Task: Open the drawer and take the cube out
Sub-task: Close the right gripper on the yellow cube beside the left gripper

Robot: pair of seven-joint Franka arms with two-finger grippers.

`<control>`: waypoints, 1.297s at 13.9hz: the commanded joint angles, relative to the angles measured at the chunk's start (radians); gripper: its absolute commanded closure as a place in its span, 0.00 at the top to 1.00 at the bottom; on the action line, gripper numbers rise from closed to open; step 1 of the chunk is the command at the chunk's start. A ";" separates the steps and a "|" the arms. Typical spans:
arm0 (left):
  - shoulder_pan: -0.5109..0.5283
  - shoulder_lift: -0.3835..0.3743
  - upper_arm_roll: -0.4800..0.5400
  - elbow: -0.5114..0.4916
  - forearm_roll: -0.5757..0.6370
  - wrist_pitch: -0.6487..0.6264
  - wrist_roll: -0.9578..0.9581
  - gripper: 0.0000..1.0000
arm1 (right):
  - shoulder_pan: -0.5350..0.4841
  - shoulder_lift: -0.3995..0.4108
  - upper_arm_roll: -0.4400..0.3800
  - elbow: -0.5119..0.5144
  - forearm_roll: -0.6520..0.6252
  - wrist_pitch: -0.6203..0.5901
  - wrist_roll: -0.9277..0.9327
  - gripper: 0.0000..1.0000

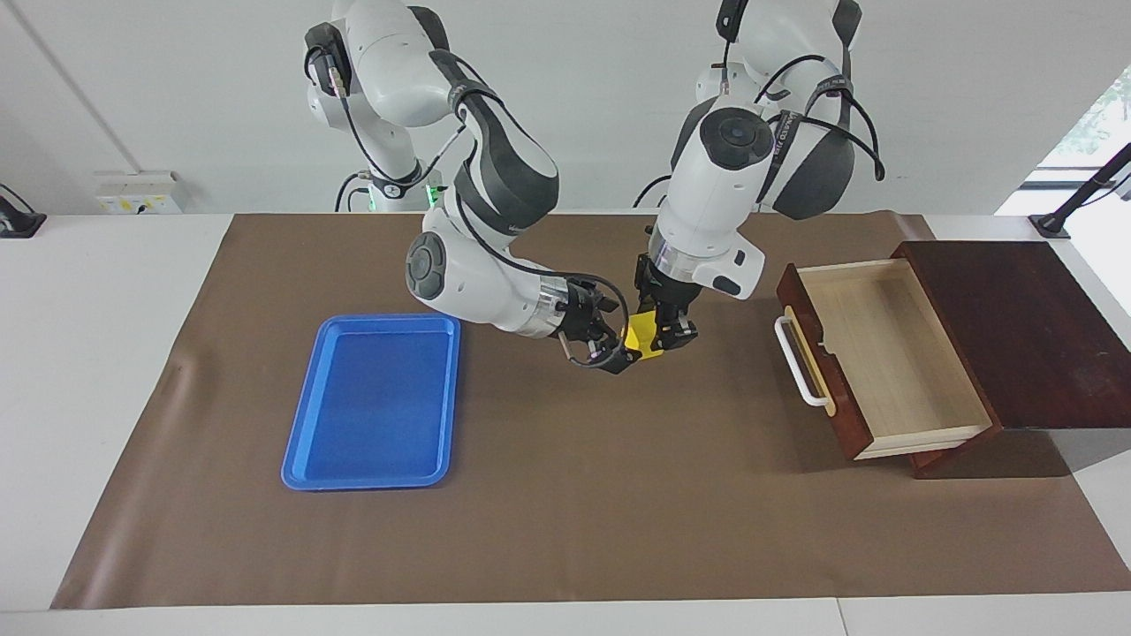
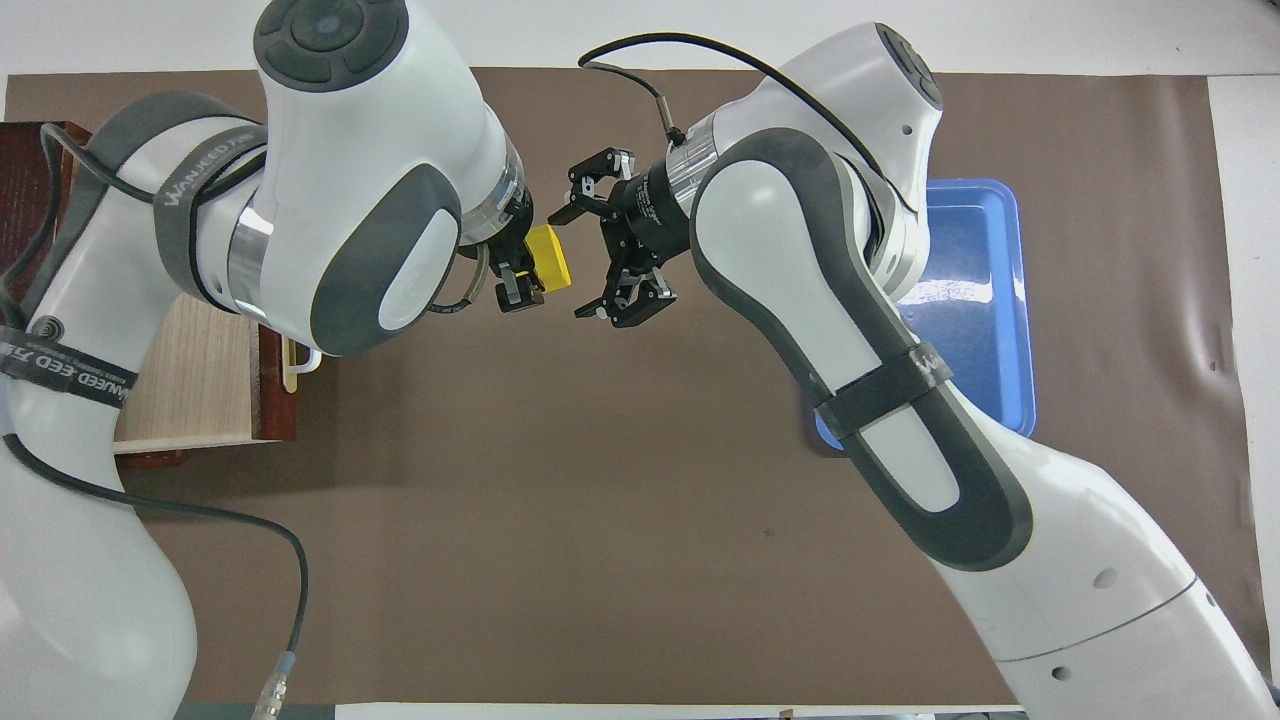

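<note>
The small yellow cube [image 1: 642, 339] is held in the air over the middle of the brown mat, between the two grippers. My left gripper [image 1: 663, 338] is shut on it from above. It also shows in the overhead view [image 2: 549, 257], in my left gripper [image 2: 522, 265]. My right gripper [image 1: 617, 355] is open right beside the cube, its fingers [image 2: 612, 305] spread wide and apart from it [image 2: 585, 250]. The dark reddish-brown drawer [image 1: 884, 353] stands pulled out at the left arm's end of the table, its pale inside bare, its white handle [image 1: 800, 364] facing the mat's middle.
A blue plastic tray [image 1: 371, 402] lies empty on the mat toward the right arm's end; the right arm partly covers it in the overhead view [image 2: 975, 300]. The drawer's dark cabinet top [image 1: 1016, 327] sits at the table's edge. The brown mat [image 1: 574, 512] covers the table.
</note>
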 commanded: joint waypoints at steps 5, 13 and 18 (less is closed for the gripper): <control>-0.005 -0.005 -0.002 -0.015 0.000 0.021 -0.019 0.00 | 0.021 0.018 -0.001 0.025 0.010 0.038 0.036 1.00; -0.005 -0.005 -0.003 -0.015 0.000 0.019 -0.019 0.00 | 0.019 0.013 -0.007 0.008 0.006 0.039 0.035 1.00; -0.005 -0.005 -0.003 -0.015 0.000 0.019 -0.019 0.00 | 0.022 0.009 -0.007 -0.014 0.005 0.056 0.035 1.00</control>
